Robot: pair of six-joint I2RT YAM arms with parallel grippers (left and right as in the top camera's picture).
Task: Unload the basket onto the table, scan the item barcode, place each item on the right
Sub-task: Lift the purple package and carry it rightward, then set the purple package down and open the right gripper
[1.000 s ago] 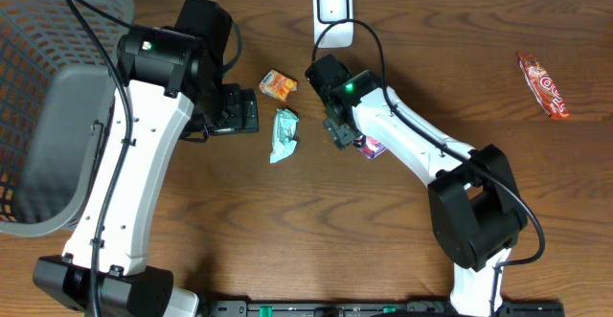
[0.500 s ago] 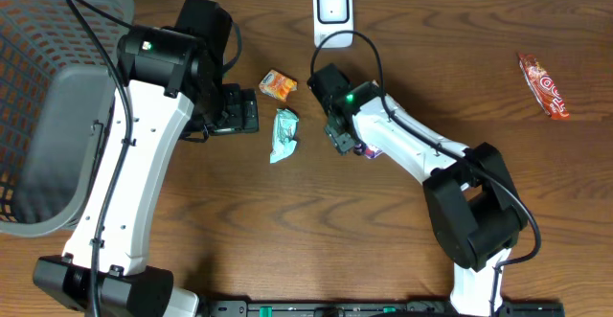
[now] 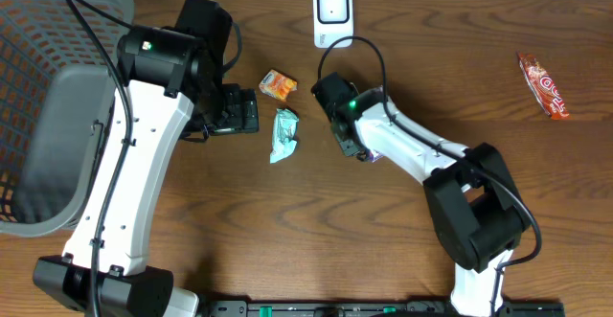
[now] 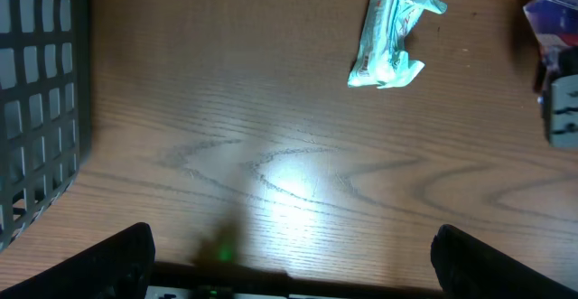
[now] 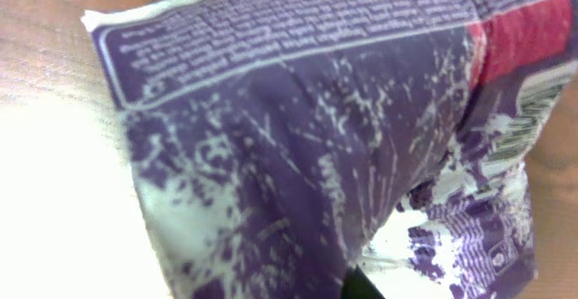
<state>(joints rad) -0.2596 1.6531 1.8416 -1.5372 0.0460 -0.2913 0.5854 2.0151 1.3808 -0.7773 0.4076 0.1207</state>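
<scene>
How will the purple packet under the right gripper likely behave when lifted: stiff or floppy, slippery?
The purple packet looks creased and dented in the right wrist view, so it is probably thin film that sags when pinched. Its glossy glare suggests it may slip. Flat and pouch-like, it is likely light and unlikely to roll.

The scanner (image 3: 332, 11) stands at the far edge of the desk (image 3: 287, 231), about midway along it. Nearer the robot and slightly left of the scanner lies a small snack pack (image 3: 279, 85), with a twisted wrapper (image 3: 285, 133) just nearer again and the left pincer (image 3: 255, 112) beside both, further left. Nearer the robot than the scanner and slightly right of it, a pouch (image 5: 298, 154) lies under the right pincer (image 3: 352, 145); the basket (image 3: 38, 30) sits far to the scanner's left, a snack bar (image 3: 544, 84) far to its right.
</scene>
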